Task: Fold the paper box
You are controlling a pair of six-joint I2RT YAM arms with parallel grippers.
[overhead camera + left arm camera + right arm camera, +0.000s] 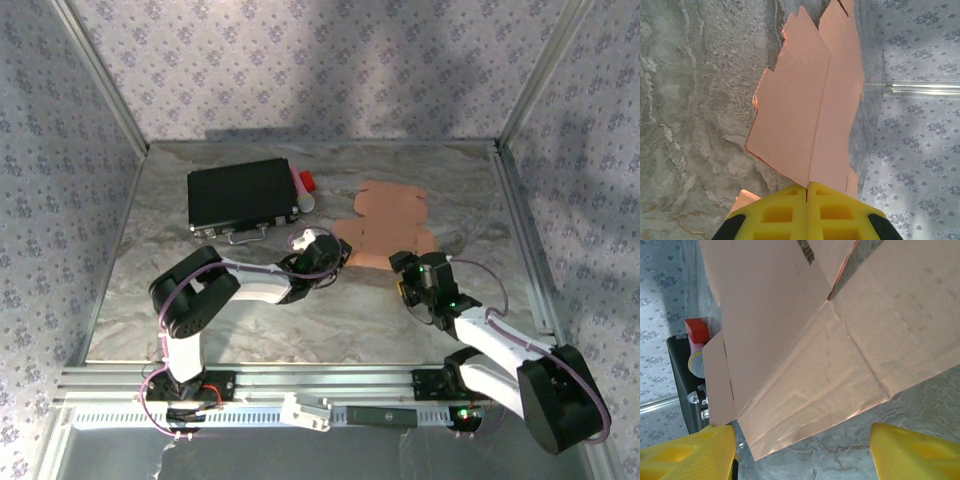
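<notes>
Left jaws, pinched shut on an edge of the paper box (805, 115), could tear or miscrease it if pulled; right jaws gape wide, holding nothing.

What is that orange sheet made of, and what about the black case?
The orange sheet looks like thin cardboard: it is matte, with pressed crease lines and small wrinkles. The black case seems to be hard plastic or metal, and the look leaves open which. Its lid is flat and even, with silvery fittings along the near edge.
</notes>
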